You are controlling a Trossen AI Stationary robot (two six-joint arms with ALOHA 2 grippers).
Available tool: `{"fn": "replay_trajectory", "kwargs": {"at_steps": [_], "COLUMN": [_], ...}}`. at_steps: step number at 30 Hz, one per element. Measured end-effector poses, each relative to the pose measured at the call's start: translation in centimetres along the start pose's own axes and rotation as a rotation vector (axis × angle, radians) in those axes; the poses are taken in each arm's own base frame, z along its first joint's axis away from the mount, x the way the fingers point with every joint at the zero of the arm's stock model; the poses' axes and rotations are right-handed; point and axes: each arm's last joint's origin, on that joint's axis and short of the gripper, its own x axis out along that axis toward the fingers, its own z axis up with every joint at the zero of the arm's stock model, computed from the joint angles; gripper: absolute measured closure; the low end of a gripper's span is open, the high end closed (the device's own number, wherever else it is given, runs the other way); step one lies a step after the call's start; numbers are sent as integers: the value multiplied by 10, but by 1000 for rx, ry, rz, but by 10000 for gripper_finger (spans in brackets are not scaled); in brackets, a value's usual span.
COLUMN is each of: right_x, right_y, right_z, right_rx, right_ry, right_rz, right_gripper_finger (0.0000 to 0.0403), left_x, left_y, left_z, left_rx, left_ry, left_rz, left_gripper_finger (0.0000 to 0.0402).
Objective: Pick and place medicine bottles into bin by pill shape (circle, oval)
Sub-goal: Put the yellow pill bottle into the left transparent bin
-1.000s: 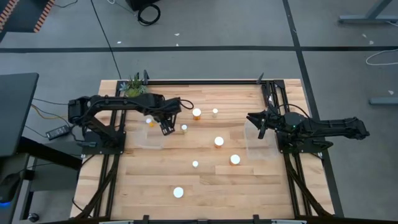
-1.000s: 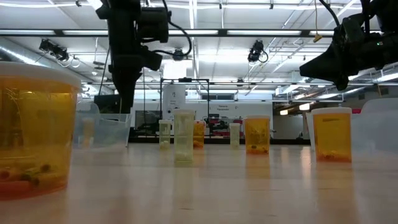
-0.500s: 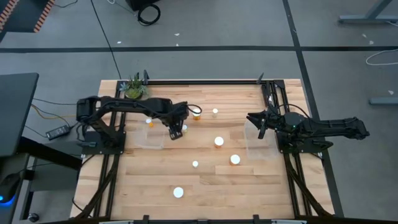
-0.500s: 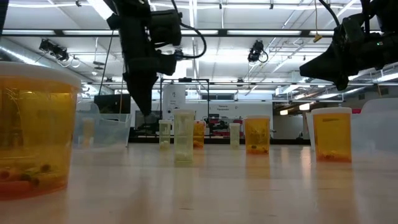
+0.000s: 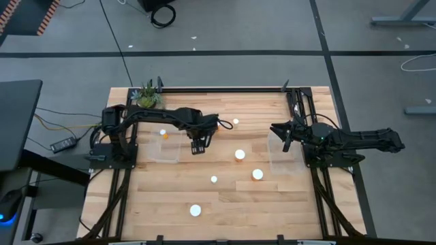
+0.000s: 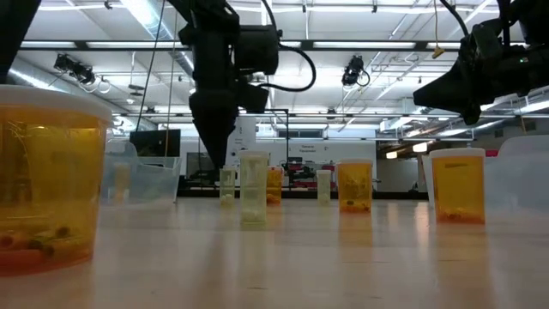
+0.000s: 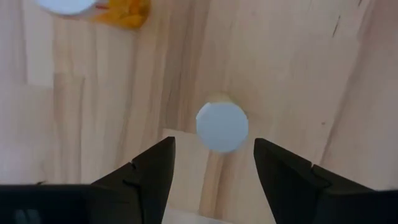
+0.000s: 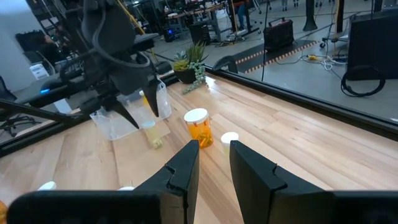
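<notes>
Left gripper [image 7: 213, 163] over a white-capped bottle [image 7: 222, 126].
Fingers spread, bottle untouched between; right gripper [image 8: 214, 163] fingers slightly apart beside its bin [image 5: 285, 155].

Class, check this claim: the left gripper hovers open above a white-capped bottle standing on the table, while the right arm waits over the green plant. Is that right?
Not quite. The right gripper waits at the clear bin on the right side, far from the plant, as the high view shows. The rest holds: the left gripper is open over a white-capped bottle.

Left tool [image 5: 198, 147] mid-table, fingers apart — right tool [image 5: 285, 136] partly open (parked at right).
</notes>
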Motion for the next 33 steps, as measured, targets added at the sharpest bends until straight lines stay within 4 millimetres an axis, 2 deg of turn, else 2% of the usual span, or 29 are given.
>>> {"fn": "replay_trajectory", "kwargs": {"at_steps": [5,9,25,29,33], "right_x": [0,0,0,0,0], "right_y": [0,0,0,0,0], "right_z": [0,0,0,0,0], "right_rx": [0,-1,-1,-1,-1], "right_ry": [0,2,2,1,2], "right_rz": [-1,-1,-1,-1,-1], "right_gripper_finger": [306,306,306,306,306], "left_x": [11,16,16,14,-1], "left_y": [-1,-1,-2,-2,0], "left_z": [5,9,9,8,6], "left_rx": [27,36,31,30,25], "left_ry": [-9,-33,-31,-32,-64], "left_rz": [0,0,0,0,2], "left_gripper_finger": [158,166,278,274,264]}}
